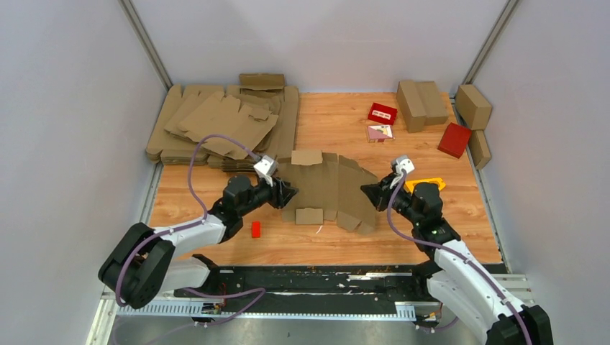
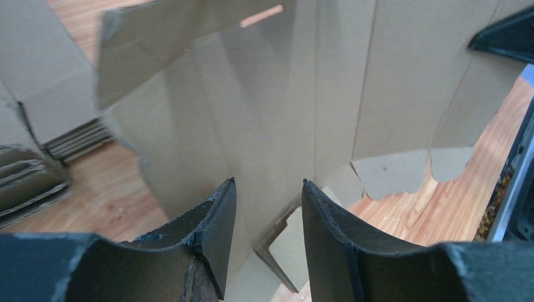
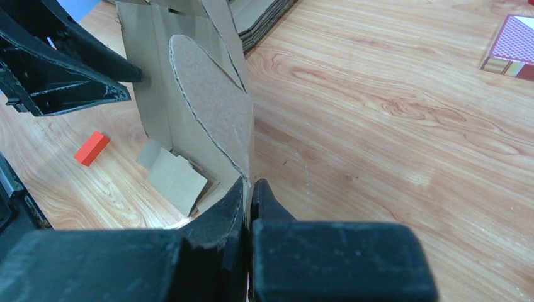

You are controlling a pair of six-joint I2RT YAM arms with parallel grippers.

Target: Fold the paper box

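Observation:
The paper box (image 1: 327, 188) is a flat brown cut-out with flaps, bowed up off the table between the two arms. My right gripper (image 1: 368, 192) is shut on its right edge; in the right wrist view the sheet (image 3: 201, 100) rises from the pinched jaws (image 3: 250, 182). My left gripper (image 1: 290, 192) is open at the sheet's left side. In the left wrist view the cardboard (image 2: 271, 94) stands just beyond the fingertips (image 2: 267, 182), and a lower flap shows in the gap, not gripped.
A pile of flat cardboard sheets (image 1: 223, 122) lies at the back left. Folded cartons (image 1: 421, 100) and red boxes (image 1: 454, 139) sit at the back right. A yellow triangular frame (image 1: 426, 183) lies by the right arm, a small red block (image 1: 255, 229) near the left arm.

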